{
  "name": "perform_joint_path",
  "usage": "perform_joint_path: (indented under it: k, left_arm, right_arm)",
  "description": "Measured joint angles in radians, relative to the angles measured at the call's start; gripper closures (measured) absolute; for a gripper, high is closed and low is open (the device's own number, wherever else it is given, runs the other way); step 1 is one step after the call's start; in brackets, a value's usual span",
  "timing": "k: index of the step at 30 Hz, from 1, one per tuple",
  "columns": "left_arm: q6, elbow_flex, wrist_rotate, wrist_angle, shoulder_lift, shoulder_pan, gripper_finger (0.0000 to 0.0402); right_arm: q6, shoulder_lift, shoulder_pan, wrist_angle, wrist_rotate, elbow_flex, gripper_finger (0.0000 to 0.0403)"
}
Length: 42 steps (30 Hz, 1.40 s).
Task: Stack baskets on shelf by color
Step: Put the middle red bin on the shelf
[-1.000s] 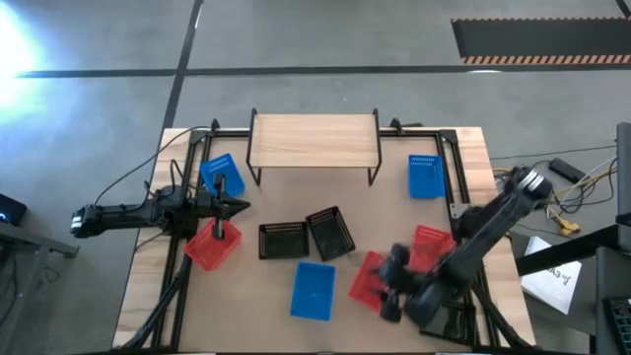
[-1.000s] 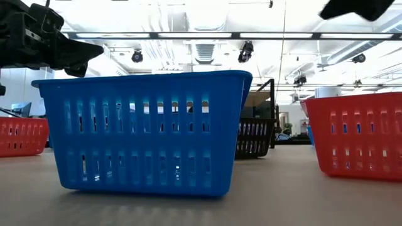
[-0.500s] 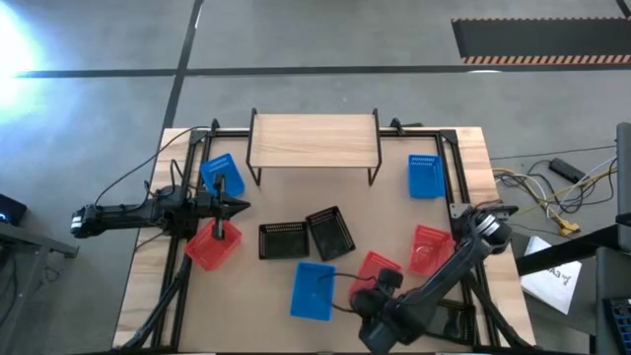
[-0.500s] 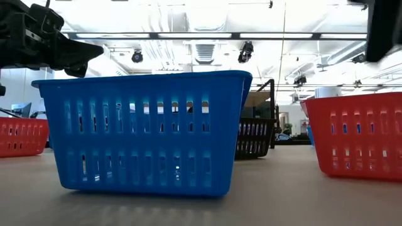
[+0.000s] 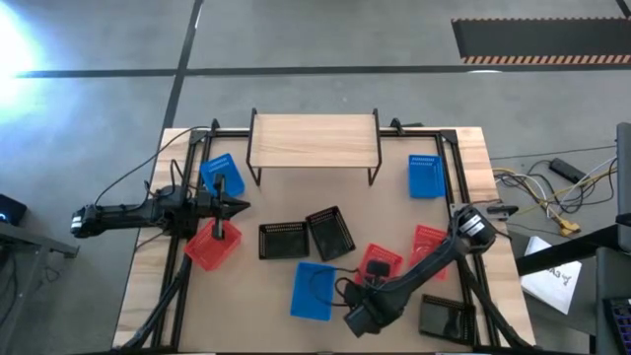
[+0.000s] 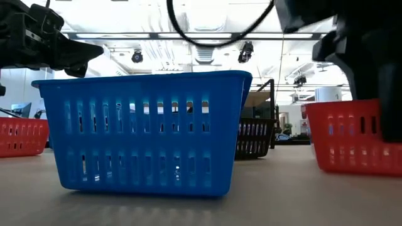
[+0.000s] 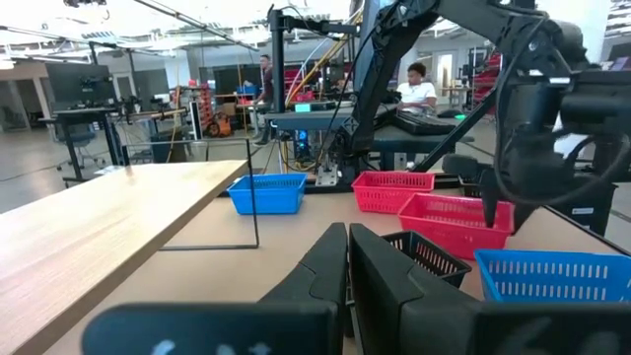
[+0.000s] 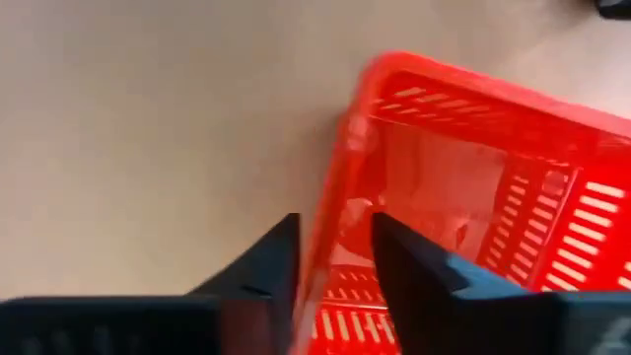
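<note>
The shelf (image 5: 314, 138) stands at the far middle with a bare wooden top. On the table lie blue baskets (image 5: 219, 173) (image 5: 425, 176) (image 5: 314, 289), red baskets (image 5: 212, 245) (image 5: 380, 264) (image 5: 429, 247) and three black baskets (image 5: 283, 240) (image 5: 330, 232). My right gripper (image 8: 335, 261) is open, pointing down over the near-middle red basket (image 8: 463, 187). One finger stands outside its end wall (image 8: 330, 212) and one inside. My left gripper (image 7: 347, 258) is shut and empty, and hovers between the left blue and red baskets (image 5: 235, 207).
A black frame (image 5: 192, 158) runs round the table's edges. In the low view the near blue basket (image 6: 144, 132) fills the front and my right arm (image 6: 358, 56) hangs before a red basket (image 6: 345, 141). People sit beyond the table (image 7: 419, 84). Cables (image 5: 552, 187) lie off the right edge.
My right arm has swung in from the right toward the table's near middle. Its gripper has come down over the near-middle red basket and now stands astride the basket's end wall. The basket has shifted slightly away.
</note>
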State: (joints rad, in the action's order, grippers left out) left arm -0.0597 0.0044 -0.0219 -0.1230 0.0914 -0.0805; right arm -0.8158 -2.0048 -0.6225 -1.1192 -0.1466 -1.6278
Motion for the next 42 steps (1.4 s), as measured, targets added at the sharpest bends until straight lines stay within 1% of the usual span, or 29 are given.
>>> perform_joint_path:
  k: [3, 4, 5, 7, 9, 13, 16, 19, 20, 22, 25, 28, 30, 33, 35, 39, 42]
  left_arm:
    - [0.0, 0.0, 0.0, 0.0, 0.0, 0.0, 0.0402]
    - [0.0, 0.0, 0.0, 0.0, 0.0, 0.0, 0.0402]
    - [0.0, 0.0, 0.0, 0.0, 0.0, 0.0, 0.0402]
    - [0.0, 0.0, 0.0, 0.0, 0.0, 0.0, 0.0402]
    - [0.0, 0.0, 0.0, 0.0, 0.0, 0.0, 0.0402]
    - [0.0, 0.0, 0.0, 0.0, 0.0, 0.0, 0.0402]
    - [0.0, 0.0, 0.0, 0.0, 0.0, 0.0, 0.0402]
    - [0.0, 0.0, 0.0, 0.0, 0.0, 0.0, 0.0402]
    - [0.0, 0.0, 0.0, 0.0, 0.0, 0.0, 0.0402]
    - [0.0, 0.0, 0.0, 0.0, 0.0, 0.0, 0.0402]
    - [0.0, 0.0, 0.0, 0.0, 0.0, 0.0, 0.0402]
    - [0.0, 0.0, 0.0, 0.0, 0.0, 0.0, 0.0402]
    - [0.0, 0.0, 0.0, 0.0, 0.0, 0.0, 0.0402]
    - [0.0, 0.0, 0.0, 0.0, 0.0, 0.0, 0.0402]
    - [0.0, 0.0, 0.0, 0.0, 0.0, 0.0, 0.0402]
    - [0.0, 0.0, 0.0, 0.0, 0.0, 0.0, 0.0402]
    - [0.0, 0.0, 0.0, 0.0, 0.0, 0.0, 0.0402]
  right_arm:
    - [0.059, 0.019, 0.004, -0.005, -0.017, 0.011, 0.0362]
    - [0.081, 0.032, 0.003, -0.014, -0.022, 0.012, 0.0378]
    - [0.097, 0.047, 0.001, -0.025, -0.031, 0.012, 0.0385]
    - [0.121, 0.089, -0.002, -0.066, -0.044, 0.012, 0.039]
    - [0.124, 0.145, -0.004, -0.118, -0.087, 0.012, 0.0393]
    - [0.186, 0.291, 0.016, -0.19, -0.245, 0.012, 0.0394]
    - [0.297, 0.402, 0.115, -0.181, -0.312, 0.012, 0.0394]
    - [0.5, 0.485, 0.274, -0.14, -0.336, 0.012, 0.0394]
    - [0.581, 0.503, 0.337, -0.109, -0.333, 0.012, 0.0394]
    - [0.757, 0.528, 0.467, -0.027, -0.29, 0.012, 0.0394]
    - [0.971, 0.541, 0.663, 0.1, -0.171, 0.012, 0.0394]
    - [1.06, 0.536, 0.827, 0.168, -0.038, 0.012, 0.0394]
    - [1.096, 0.523, 0.908, 0.156, 0.03, 0.012, 0.0394]
    - [1.129, 0.489, 0.981, 0.124, 0.042, 0.013, 0.0394]
    - [1.13, 0.473, 1.006, 0.11, 0.046, 0.013, 0.0394]
    - [1.13, 0.435, 1.013, 0.069, 0.05, 0.013, 0.0394]
    - [1.12, 0.406, 1.013, 0.073, 0.05, 0.013, 0.0394]
